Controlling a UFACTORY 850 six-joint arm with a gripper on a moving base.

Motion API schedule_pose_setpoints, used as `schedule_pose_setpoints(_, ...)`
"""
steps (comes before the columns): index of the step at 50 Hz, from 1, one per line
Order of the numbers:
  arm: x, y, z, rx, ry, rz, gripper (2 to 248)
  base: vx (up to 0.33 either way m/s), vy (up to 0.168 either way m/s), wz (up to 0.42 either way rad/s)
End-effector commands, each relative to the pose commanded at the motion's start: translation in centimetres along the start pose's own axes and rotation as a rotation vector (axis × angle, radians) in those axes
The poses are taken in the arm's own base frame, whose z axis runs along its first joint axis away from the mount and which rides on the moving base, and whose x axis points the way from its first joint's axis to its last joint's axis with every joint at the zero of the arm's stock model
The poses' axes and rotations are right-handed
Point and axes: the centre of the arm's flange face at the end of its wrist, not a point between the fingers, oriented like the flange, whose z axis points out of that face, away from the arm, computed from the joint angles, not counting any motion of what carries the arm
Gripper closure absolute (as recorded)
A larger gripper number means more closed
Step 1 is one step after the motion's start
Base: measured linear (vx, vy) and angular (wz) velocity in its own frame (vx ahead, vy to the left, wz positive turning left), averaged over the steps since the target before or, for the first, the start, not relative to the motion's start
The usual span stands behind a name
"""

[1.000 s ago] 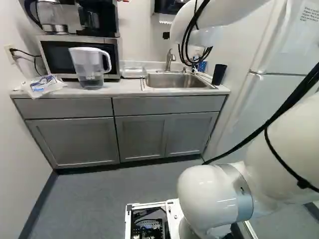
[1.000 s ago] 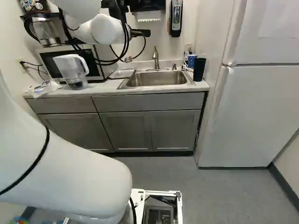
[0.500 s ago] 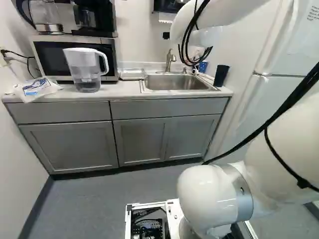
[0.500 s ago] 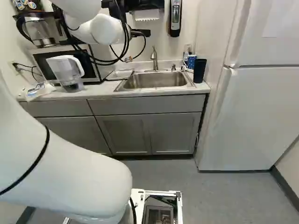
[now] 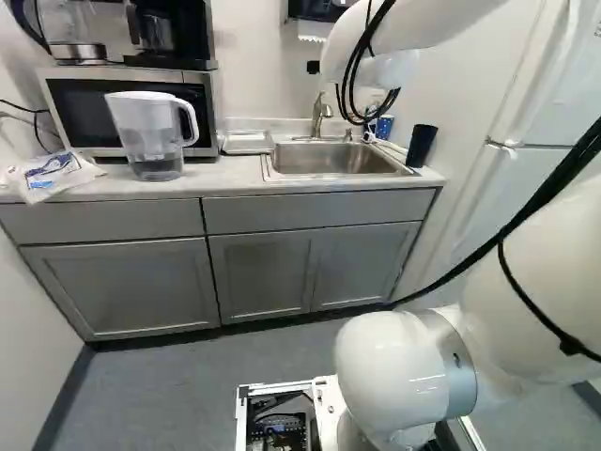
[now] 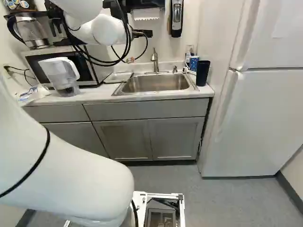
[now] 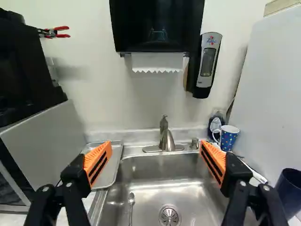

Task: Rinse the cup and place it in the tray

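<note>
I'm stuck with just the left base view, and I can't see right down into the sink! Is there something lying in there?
Observer: Yes, the wrist view shows a spoon in the sink, off to one side of the drain.
Operator: Ooh! And is the robot's tool squeezing anything? I can't see it!
Observer: No, the wrist view shows the tool open and holding nothing.
</note>
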Motion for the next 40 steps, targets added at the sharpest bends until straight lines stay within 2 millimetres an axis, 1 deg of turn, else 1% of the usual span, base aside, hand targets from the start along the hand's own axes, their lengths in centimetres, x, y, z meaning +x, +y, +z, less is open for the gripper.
schedule_pose_setpoints(40,0.0,0.0,0.0,0.0,0.0,0.0,3,0.087,0.0,-0.019)
